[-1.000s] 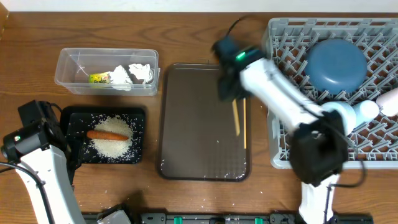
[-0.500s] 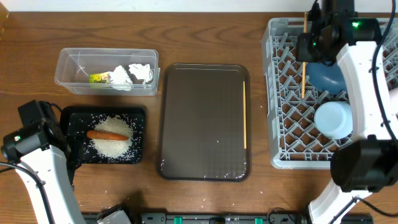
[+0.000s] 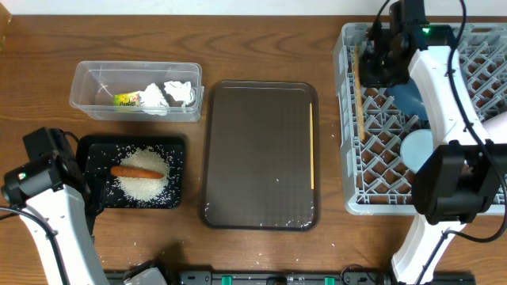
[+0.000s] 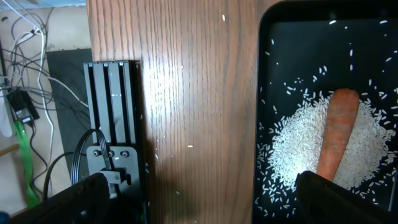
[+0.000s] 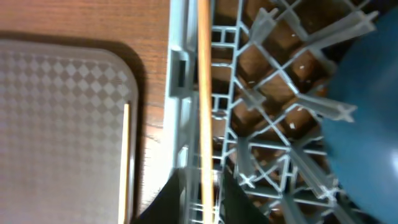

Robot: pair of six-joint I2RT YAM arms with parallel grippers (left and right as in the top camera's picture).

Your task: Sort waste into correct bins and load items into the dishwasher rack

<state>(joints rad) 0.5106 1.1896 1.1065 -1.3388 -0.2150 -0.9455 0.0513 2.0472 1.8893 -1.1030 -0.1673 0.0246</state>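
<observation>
My right gripper (image 5: 205,208) hovers over the left side of the grey dishwasher rack (image 3: 352,198), open, with one wooden chopstick (image 5: 204,93) running loose between its fingers. That chopstick (image 3: 358,91) lies along the rack's left columns. The other chopstick (image 3: 311,146) rests on the brown tray (image 3: 253,158). In the rack sit the dark-blue dish (image 3: 412,101), the light-blue bowl (image 3: 416,148) and the white cup (image 3: 497,125). The black tray (image 3: 178,150) holds rice (image 3: 142,186) and the carrot (image 3: 137,172). My left gripper (image 4: 208,208) is wide open over bare wood beside it.
The clear tub (image 3: 83,87) at the back left contains crumpled tissues (image 3: 170,93) and the yellow-green wrapper (image 3: 125,100). A black mount (image 4: 112,124) and cables sit at the table's left edge. My right arm (image 3: 444,87) crosses above the rack.
The right arm swung from the brown tray to the rack with one chopstick. Its jaws have parted and the chopstick now lies along the rack's left side. The left arm has not moved.
</observation>
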